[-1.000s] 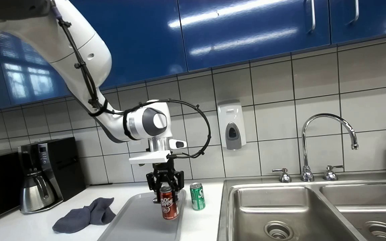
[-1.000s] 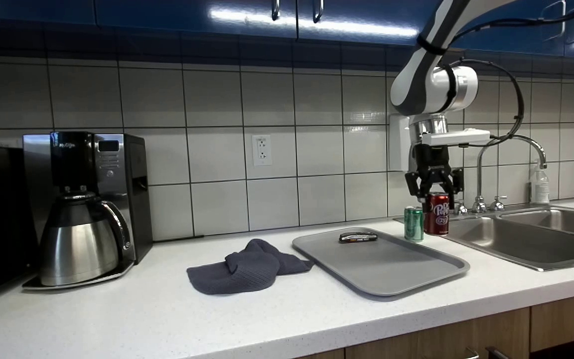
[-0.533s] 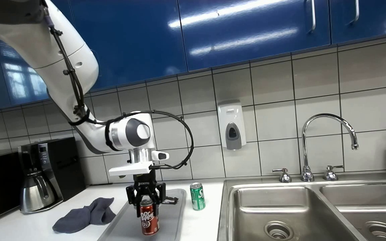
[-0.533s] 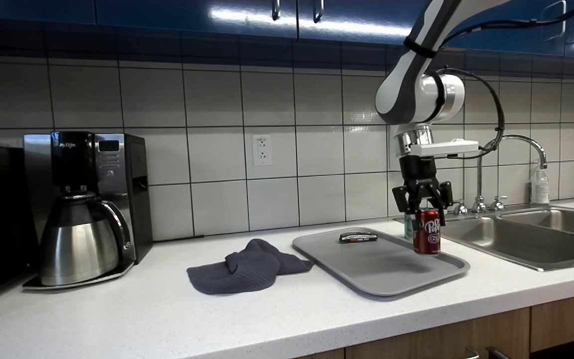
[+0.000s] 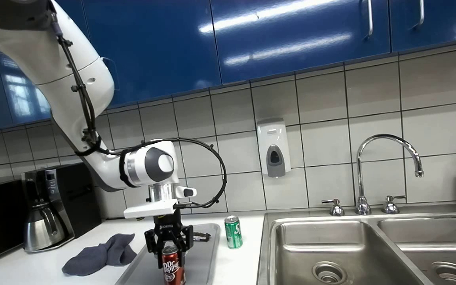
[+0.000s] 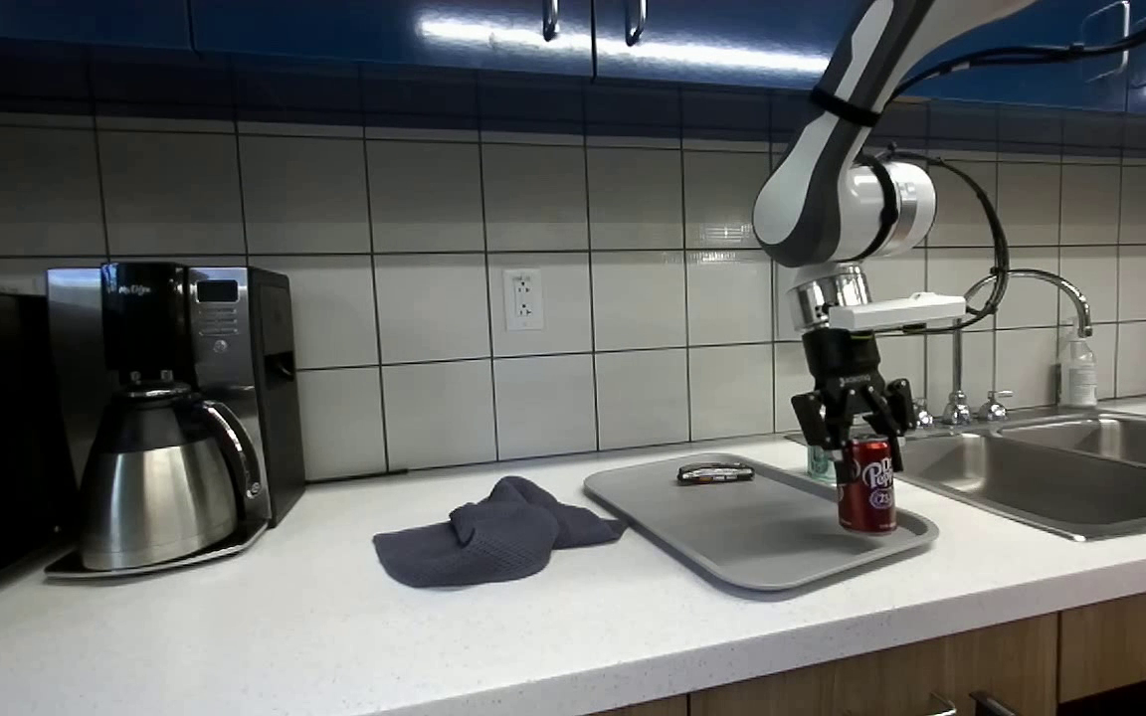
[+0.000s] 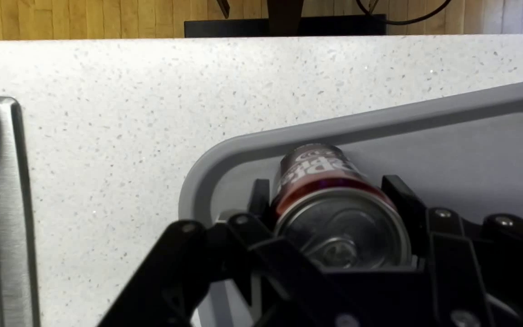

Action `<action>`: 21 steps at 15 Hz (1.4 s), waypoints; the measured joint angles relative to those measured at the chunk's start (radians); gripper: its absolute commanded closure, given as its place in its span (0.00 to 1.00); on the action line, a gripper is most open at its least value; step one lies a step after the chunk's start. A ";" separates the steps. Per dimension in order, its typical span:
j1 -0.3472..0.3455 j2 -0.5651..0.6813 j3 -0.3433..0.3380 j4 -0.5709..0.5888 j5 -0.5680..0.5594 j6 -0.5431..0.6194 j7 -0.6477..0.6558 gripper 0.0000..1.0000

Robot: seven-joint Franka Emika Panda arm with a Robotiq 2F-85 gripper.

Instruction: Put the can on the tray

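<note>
A red Dr Pepper can (image 5: 173, 273) is between the fingers of my gripper (image 5: 171, 259), which is shut on it. In an exterior view the can (image 6: 869, 497) is roughly upright over the front right part of the grey tray (image 6: 722, 527). I cannot tell whether its base touches the tray. In the wrist view the can (image 7: 320, 170) shows its lid close to the camera, with a finger on each side, inside the rounded corner of the tray (image 7: 461, 154). The can's base is cut off in an exterior view.
A green can (image 5: 233, 232) stands beside the tray, partly hidden in an exterior view (image 6: 821, 465). A small dark folding tool (image 6: 715, 472) lies on the tray's back part. A grey cloth (image 6: 503, 537), a coffee maker (image 6: 165, 428) and the sink (image 5: 323, 253) are around it.
The gripper has carried the red can from beside the green can to above the tray's front, moving forward and down. In the last half second it has mostly lowered.
</note>
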 measured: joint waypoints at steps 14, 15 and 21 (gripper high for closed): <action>0.000 0.012 0.000 -0.022 -0.025 0.110 0.024 0.61; 0.000 0.016 0.000 -0.023 -0.028 0.115 0.029 0.61; 0.000 0.037 0.000 -0.023 -0.032 0.135 0.044 0.11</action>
